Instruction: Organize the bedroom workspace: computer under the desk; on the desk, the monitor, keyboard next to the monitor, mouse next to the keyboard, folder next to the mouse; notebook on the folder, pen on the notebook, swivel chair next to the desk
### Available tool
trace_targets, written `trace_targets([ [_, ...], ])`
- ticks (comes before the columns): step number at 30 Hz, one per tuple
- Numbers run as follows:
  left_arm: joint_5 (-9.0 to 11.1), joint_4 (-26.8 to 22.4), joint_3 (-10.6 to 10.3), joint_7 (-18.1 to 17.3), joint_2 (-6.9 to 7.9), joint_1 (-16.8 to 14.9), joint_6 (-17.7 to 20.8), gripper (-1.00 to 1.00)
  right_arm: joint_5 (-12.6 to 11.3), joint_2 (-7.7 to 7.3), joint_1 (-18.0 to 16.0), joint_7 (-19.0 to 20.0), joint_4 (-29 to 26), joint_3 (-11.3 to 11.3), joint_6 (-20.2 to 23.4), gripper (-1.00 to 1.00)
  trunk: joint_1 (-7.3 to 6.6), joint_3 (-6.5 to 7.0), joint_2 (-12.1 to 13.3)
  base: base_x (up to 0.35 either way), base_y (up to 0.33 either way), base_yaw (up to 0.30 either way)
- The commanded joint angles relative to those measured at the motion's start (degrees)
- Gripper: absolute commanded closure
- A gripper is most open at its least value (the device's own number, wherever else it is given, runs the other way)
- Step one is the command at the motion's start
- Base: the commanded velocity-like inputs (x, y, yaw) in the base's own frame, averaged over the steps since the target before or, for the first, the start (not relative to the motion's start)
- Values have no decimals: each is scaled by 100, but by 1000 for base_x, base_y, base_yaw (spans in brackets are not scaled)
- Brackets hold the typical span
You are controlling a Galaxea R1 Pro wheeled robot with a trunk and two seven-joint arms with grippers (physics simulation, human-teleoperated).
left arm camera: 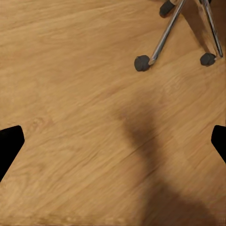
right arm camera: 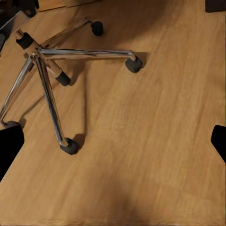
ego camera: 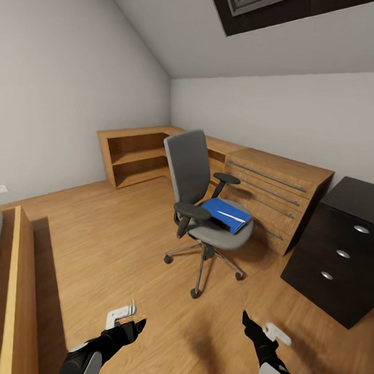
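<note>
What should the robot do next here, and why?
Probably roll forward toward the swivel chair: the folder lies on its seat, while the left gripper and right gripper hang open and empty over bare floor, apparently short of reaching it.

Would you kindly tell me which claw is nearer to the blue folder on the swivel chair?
The right claw, though narrowly: it hangs low over the floor, in front of the folder and slightly right. The left claw sits equally low but further off, to the swivel chair's left.

Your left fingers (left arm camera: 10,143) stand spread wide over bare wooden floor (left arm camera: 70,94). Beyond them you see the swivel chair (left arm camera: 162,40) legs and casters.
</note>
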Motion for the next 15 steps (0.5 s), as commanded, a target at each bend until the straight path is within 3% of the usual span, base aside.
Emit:
trace_targets([
  [1, -33, 100, 6, -4, -1, -3, 24, -100, 2, 1, 59, 48, 10, -38, -68, -100, -24, 14, 39, 0, 0, 0],
  [7, -530, 829, 6, -2, -5, -3, -234, -100, 26, 33, 395, 43, 12, -37, -316, -100, -155, 122, 280, 0, 0, 0],
  [13, -742, 1630, 6, 15, -8, -3, -926, -100, 31, 37, 614, 39, 13, -41, -428, -100, -287, 230, 520, 0, 0, 0],
  [14, -807, 2543, 6, 36, -17, -3, -1811, -100, 31, 31, 853, 38, 13, -42, -511, -100, -309, 247, 561, 0, 0, 0],
  [15, -809, 2641, 6, 39, -17, -3, -1917, -100, 29, 28, 891, 38, 13, -42, -517, -100, -331, 265, 601, 0, 0, 0],
])
